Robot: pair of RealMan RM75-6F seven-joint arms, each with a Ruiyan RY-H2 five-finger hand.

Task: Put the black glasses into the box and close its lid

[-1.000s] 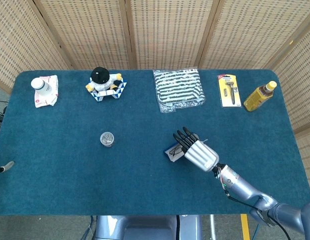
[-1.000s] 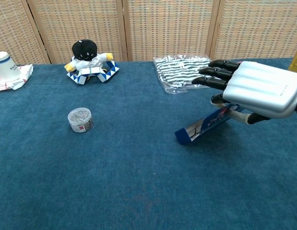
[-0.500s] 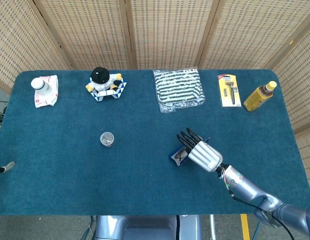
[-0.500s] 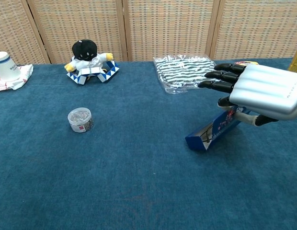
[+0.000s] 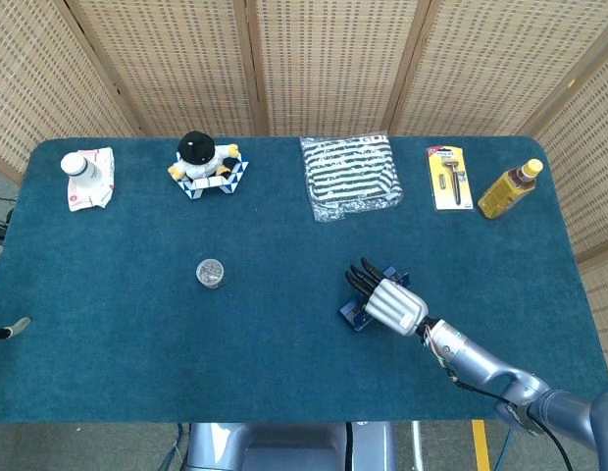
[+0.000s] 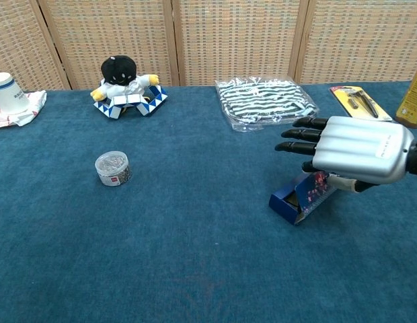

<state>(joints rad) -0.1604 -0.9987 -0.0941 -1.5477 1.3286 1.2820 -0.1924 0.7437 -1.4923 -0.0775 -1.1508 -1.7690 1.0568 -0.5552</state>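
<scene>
1. Standing at the far-left end of the blue table (image 5: 284,373), well to the left of the box, a white bottle (image 5: 79,167) rests on a crumpled white and red cloth (image 5: 98,186)

2. A black-headed plush doll (image 5: 201,157) sits on a blue and white patterned base at the far edge, up and well left of the box

3. A small round tin (image 5: 210,272) with shiny contents lies on the open table, level with the box and well apart from it on its left

4. A striped black and white item in a clear bag (image 5: 350,175) lies at the far edge, directly beyond the box

5. The box (image 6: 297,199), blue and narrow, lies on the table right of centre, its open end facing left and its other end raised under the hand. A dark shape shows inside the opening; it cannot be confirmed as the black glasses from either view. The lid is not closed

6. The right hand (image 6: 353,149) is above the raised end of the box with its silver back upward and its dark fingers (image 6: 299,134) extended leftward, slightly apart. The thumb side reaches down to the box; whether it grips the box or merely touches it cannot be determined

7. A carded razor (image 5: 447,178) lies at the far edge, beyond and right of the box

8. A yellow bottle (image 5: 508,188) stands upright at the far-right corner, well apart from the box

9. The left hand's fingertips are visible at the left edge of the head view
</scene>
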